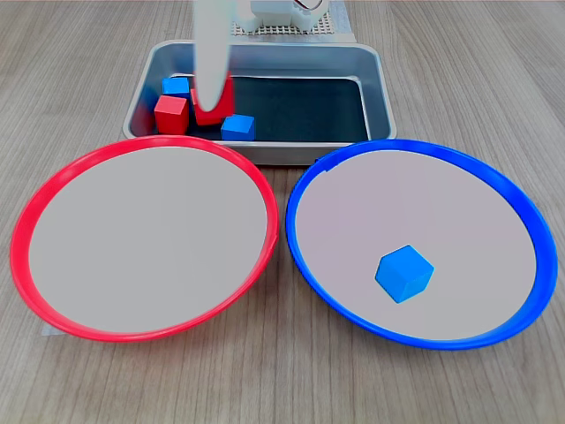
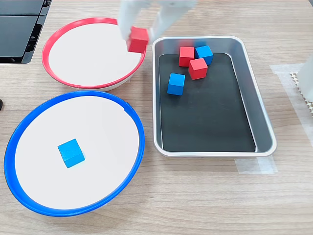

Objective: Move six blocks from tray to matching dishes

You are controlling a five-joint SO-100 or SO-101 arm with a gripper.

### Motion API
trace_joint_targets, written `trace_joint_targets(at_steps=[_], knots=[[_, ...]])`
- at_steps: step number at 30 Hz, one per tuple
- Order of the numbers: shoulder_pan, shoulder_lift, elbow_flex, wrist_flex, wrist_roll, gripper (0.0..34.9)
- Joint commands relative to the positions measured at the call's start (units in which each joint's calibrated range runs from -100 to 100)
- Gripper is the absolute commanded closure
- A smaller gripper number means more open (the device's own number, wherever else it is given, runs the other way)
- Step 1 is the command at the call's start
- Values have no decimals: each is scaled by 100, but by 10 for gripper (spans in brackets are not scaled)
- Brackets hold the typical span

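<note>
White fingers (image 2: pixel 128 19) of the gripper (image 2: pixel 138 35) come down from the top edge of the second exterior view and clamp a red block (image 2: pixel 138 39) between them. This held cube hangs over the right rim of the red-rimmed dish (image 2: pixel 73 24), just left of the tray (image 2: pixel 261 122); its faces are turned a little against the tray walls (a cube has no long axis to tell). In the first exterior view the arm (image 1: pixel 210 53) is a blurred white column in front of the tray's left part and half hides the held cube.

Four blocks lie in the far part of the tray: two red blocks (image 2: pixel 186 56) (image 2: pixel 197 68) touching, a blue one (image 2: pixel 204 54) beside them, another blue one (image 2: pixel 176 83) slightly apart, nearer. One blue block (image 2: pixel 71 152) rests flat in the blue-rimmed dish (image 2: pixel 137 147), turned diagonally.
</note>
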Motion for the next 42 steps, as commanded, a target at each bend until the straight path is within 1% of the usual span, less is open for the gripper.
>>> trace_joint_targets(at_steps=[1, 5, 6, 7, 8, 10, 11, 12, 15, 16, 18, 19, 21, 23, 25, 26, 27, 28, 30, 34, 37, 42], knots=[[234, 1164, -1878, -97, -425, 346], [347, 1932, -2124, -799, -444, 338], [347, 2000, -2087, -906, -425, 321], [347, 2060, -2033, -1013, -396, 273], [347, 2102, -1951, -1129, -352, 217], [337, 2102, -1823, -1211, -283, 126], [328, 2068, -1796, -1211, -283, 118], [328, 1992, -1787, -1129, -278, 120], [318, 1599, -1650, -699, -225, 174], [328, 1394, -1569, -435, -190, 199], [365, 951, -1295, 175, -68, 304], [412, 695, -1104, 555, -24, 316], [497, 320, -722, 1050, 59, 321], [601, -81, -148, 1438, 132, 321], [685, -371, 416, 1612, 132, 307], [714, -465, 634, 1645, 112, 283], [723, -542, 862, 1636, 83, 243], [695, -567, 1053, 1587, 24, 215], [582, -448, 1117, 1504, -132, 183], [318, 30, 862, 1414, -400, 176], [234, 311, 735, 1372, -464, 178], [168, 729, 680, 1026, -513, 178]])
